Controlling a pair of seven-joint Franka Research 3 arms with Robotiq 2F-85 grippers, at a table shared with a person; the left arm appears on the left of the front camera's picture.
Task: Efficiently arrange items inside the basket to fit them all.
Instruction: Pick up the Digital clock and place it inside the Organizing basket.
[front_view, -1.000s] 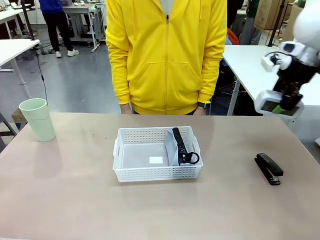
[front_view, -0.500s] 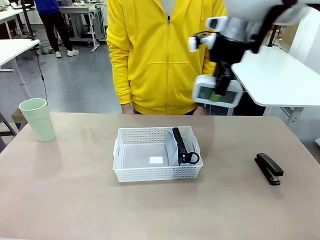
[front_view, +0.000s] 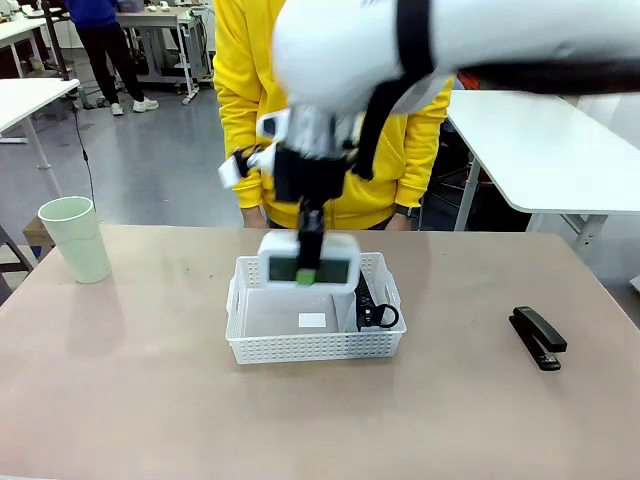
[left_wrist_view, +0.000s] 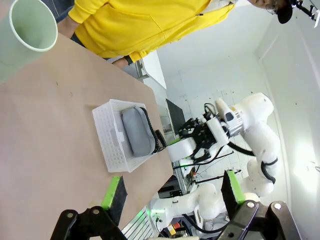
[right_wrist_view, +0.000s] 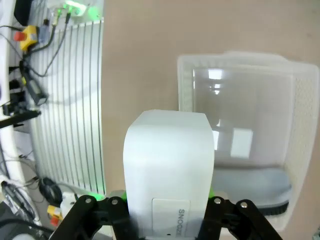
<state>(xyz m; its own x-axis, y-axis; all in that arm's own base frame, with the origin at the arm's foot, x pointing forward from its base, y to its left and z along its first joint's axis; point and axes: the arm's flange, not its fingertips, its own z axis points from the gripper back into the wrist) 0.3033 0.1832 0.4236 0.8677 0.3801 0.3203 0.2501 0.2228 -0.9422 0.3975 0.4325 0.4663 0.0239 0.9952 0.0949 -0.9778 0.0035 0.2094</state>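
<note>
Right claw, clamped on small white box, swung fr far right to over basket.

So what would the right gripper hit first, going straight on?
Probably the basket's bare floor, beside the grey pouch; the white box in the right gripper would land first. Depth is unclear.

Front camera across table toward person, left wrist distant, right wrist directly above, basket shared

Bright, even light; glare glints on the basket floor.
</note>
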